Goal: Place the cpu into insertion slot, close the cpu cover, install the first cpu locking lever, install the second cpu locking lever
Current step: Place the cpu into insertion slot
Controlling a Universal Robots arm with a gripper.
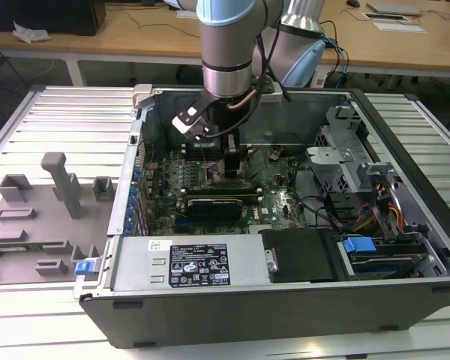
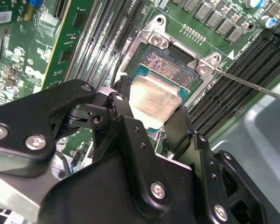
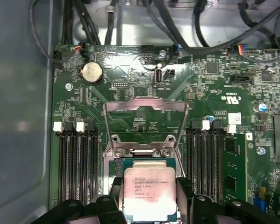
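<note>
Gripper (image 2: 151, 109) with cpu (image 3: 149, 196) above insertion slot (image 2: 170, 63); raised cpu cover (image 3: 144, 105), memory slots (image 3: 77, 163) alongside.

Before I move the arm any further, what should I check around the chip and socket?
1. Gripper holding the chip by two opposite edges: ok.
2. Cover flipped up, clear of the socket: ok.
3. Visible socket contacts bare, nothing lying on them: ok.
4. Lever swung aside, off the socket: ok.
5. Chip square to the socket and seated: cannot tell.
</note>
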